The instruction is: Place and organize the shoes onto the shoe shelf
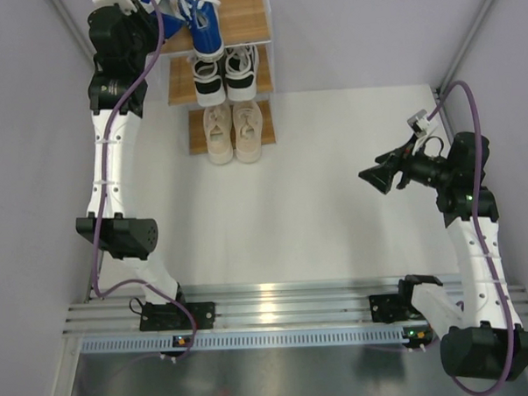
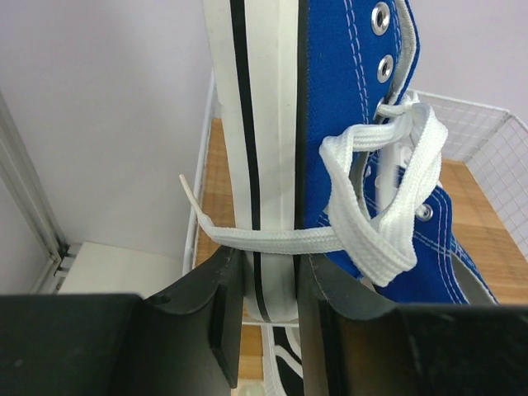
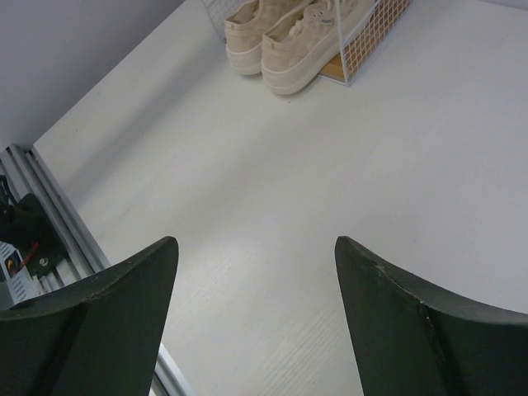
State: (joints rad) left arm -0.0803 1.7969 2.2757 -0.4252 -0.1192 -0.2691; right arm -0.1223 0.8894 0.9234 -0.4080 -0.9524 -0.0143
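Observation:
The shoe shelf (image 1: 252, 19) stands at the table's far edge. A beige pair (image 1: 233, 129) fills its lowest board, a black-and-white pair (image 1: 225, 75) the middle one, and one blue shoe (image 1: 207, 29) lies on the top board. My left gripper (image 2: 268, 264) is shut on the white sole of a second blue shoe (image 2: 346, 124), held on its side over the top board's left end, laces dangling. The resting blue shoe (image 2: 441, 256) lies just to its right. My right gripper (image 1: 377, 177) hangs open and empty over the table's right side, facing the beige pair (image 3: 280, 33).
A grey wall runs close along the left arm, and another stands behind the shelf. The shelf's white wire mesh side (image 2: 495, 140) borders the top board (image 2: 487, 231). An aluminium rail (image 1: 278, 316) carrying both arm bases crosses the near edge of the white table (image 1: 333, 177).

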